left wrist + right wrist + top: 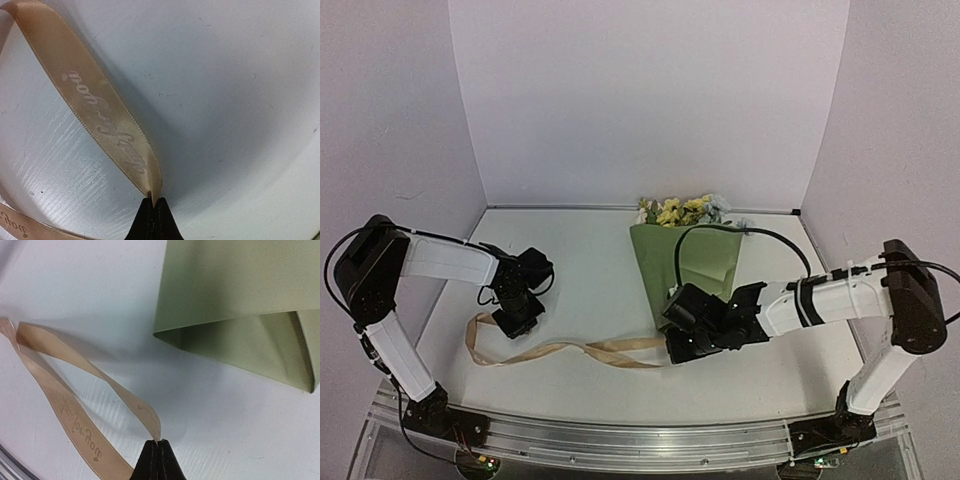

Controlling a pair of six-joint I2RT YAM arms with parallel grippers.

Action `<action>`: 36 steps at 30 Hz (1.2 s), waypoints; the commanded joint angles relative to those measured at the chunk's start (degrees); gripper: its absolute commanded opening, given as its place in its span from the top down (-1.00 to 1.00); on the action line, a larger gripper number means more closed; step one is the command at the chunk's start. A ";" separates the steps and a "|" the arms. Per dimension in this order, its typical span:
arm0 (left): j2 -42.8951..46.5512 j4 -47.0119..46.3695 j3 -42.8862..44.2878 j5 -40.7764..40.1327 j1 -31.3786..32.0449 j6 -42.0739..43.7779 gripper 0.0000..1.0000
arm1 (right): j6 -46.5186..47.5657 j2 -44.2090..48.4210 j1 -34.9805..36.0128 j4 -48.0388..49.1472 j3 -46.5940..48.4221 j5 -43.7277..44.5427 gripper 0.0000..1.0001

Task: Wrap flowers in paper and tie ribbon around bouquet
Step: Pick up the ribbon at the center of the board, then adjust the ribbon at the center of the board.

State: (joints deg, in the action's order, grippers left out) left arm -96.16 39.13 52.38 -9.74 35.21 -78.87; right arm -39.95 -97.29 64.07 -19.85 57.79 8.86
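Top external view, from the left: the left fingers (519, 320) sit low over the surface (580, 250), closed on one strand of the ribbon (570, 350). The left wrist view confirms the pinch, with the tan band rising out of the shut tips. The ribbon loops near those fingers, then trails rightward along the surface to the right fingers (678, 346), which are also closed on it, a folded strand caught between the tips. Just beside them lies the narrow end of the bouquet (692, 265). Its olive-green paper (710, 262) is wrapped into a cone, and the flowers (680, 210) point toward the back wall.

Both holds look thin, right at the fingertips, so a sideways or uneven pull could slide the glossy band free. Nothing pins the cone, so a taut ribbon dragged against it might push it along or let the paper spring open. The right arm's black cable (720, 235) arches over the paper and could snag it.

I cannot tell whether the ribbon passes under the cone's tip, because the right arm covers that spot. No view shows the stems, neither wrist view shows the blooms, and both crop the ribbon's far ends.
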 commanded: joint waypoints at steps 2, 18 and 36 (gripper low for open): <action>5.36 4.73 6.86 -6.81 -2.93 5.95 1.00 | -7.14 11.38 0.13 -2.02 -4.64 12.80 1.00; 28.40 7.44 6.84 -14.20 -14.66 14.46 1.00 | -21.88 41.05 -13.66 -26.32 -10.25 35.51 1.00; 32.05 -0.36 -5.41 -9.14 -16.84 14.32 1.00 | -27.40 37.13 -23.26 -27.67 -15.18 32.95 0.84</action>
State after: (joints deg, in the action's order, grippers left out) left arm -64.96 41.00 50.40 -19.71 18.63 -64.49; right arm -65.29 -53.70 43.92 -51.25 47.52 47.62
